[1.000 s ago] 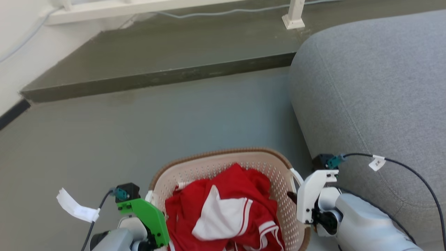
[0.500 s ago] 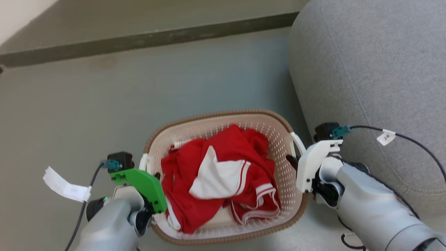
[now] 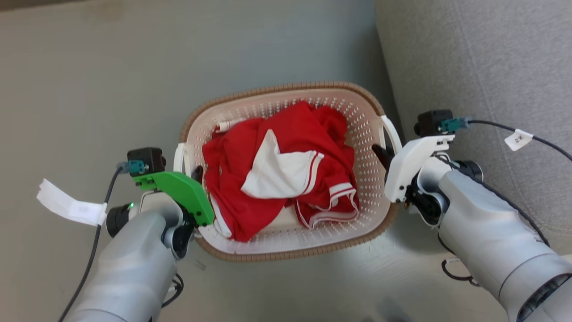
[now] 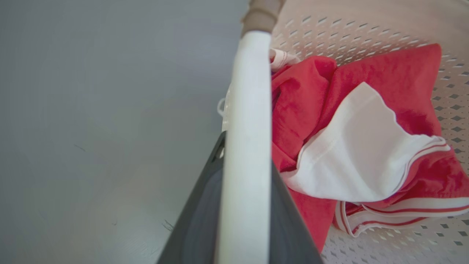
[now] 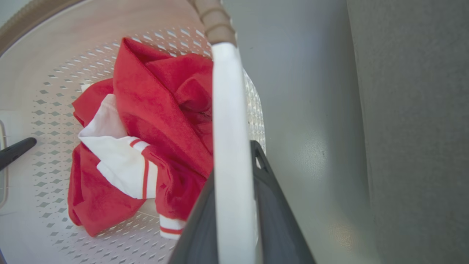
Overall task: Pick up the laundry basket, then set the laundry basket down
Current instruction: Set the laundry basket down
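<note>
Laundry basket [image 3: 277,87]: cream perforated tub with a brown woven-look rim, at the centre of the head view over grey floor [image 3: 89,67]. Its long axis runs roughly from 9 to 3 o'clock, with a white handle on each short end. Contents: one crumpled red and white garment [image 3: 277,170], heaped towards the 12 o'clock half. Left claw [image 3: 190,170]: at the basket's 9 o'clock end, closed on the left handle [image 4: 245,110]. In the left wrist view the white bar runs straight up between the two dark fingers, which sit tight against it. Right claw [image 3: 386,154]: at the 3 o'clock end, closed likewise on the right handle [image 5: 229,128], one finger inside the wall and one outside. Governing relation: the basket hangs or sits squarely between the two claws, neither arm nearer than the other. By my judgement, any raising or lowering calls for both ends to travel level. Whether the base touches the floor cannot be told. Surroundings: grey sofa [image 3: 491,67] just beside the 3 o'clock end, with the right claw and forearm between it and the basket. This is the one obstruction, leaving little room for drift that way. The floor lies open at 9 and 12 o'clock.
</note>
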Available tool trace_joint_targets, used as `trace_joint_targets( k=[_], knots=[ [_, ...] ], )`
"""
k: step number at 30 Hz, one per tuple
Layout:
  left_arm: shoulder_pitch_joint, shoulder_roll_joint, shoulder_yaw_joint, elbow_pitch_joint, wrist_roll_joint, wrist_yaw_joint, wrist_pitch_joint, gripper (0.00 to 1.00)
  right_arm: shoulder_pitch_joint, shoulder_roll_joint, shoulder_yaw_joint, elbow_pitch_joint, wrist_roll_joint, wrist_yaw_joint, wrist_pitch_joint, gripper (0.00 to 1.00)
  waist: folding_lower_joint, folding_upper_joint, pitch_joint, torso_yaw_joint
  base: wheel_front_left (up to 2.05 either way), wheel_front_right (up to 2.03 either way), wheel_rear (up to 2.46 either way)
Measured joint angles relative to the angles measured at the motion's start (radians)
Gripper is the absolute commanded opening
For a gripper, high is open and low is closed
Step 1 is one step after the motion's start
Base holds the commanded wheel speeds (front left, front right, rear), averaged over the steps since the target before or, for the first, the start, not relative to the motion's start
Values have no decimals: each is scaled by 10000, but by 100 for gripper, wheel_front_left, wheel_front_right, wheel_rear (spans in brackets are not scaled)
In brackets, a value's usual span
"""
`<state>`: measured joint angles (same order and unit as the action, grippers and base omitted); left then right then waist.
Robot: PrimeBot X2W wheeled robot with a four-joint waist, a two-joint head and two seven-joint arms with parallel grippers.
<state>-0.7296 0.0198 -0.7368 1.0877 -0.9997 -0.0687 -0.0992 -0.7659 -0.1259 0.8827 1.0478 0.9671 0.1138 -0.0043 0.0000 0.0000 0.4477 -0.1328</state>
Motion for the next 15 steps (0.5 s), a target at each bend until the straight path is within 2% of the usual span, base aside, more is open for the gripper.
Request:
trace_joint_targets(
  k=[15],
  knots=[
    [-1346,33,-4,-23,100,4,-512,0,-1080,-92,-102,-38,-207,2,-1237,0,1,0,1996,87,0,0,0]
  ],
)
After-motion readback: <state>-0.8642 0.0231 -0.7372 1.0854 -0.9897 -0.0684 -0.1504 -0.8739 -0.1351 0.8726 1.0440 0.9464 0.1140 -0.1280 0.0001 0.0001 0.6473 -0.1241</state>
